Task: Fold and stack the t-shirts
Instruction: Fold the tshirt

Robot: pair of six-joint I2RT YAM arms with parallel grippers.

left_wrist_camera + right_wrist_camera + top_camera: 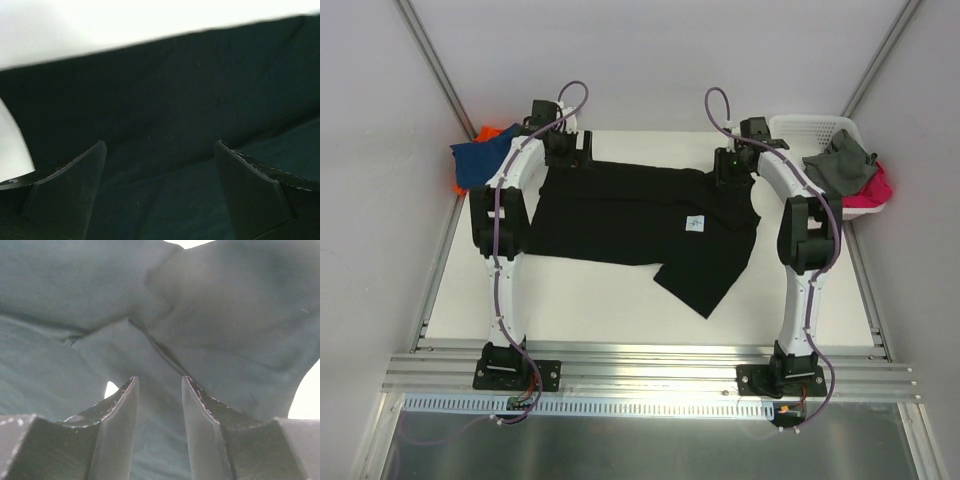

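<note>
Guard against a single-layer pinch dragging the soft black plain-cloth t-shirt (620,215), spread flat across the far tabletop (580,300), askew: left fingers (70,185) wide over smooth cloth, right fingers (120,410) narrowly parted over a bunched fold, neither gripping.

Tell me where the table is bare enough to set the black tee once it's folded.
Bare: the near strip of table between the black tee and the arm bases. Crowded: far left by the blue tee and orange tee, far right by the basket.
</note>
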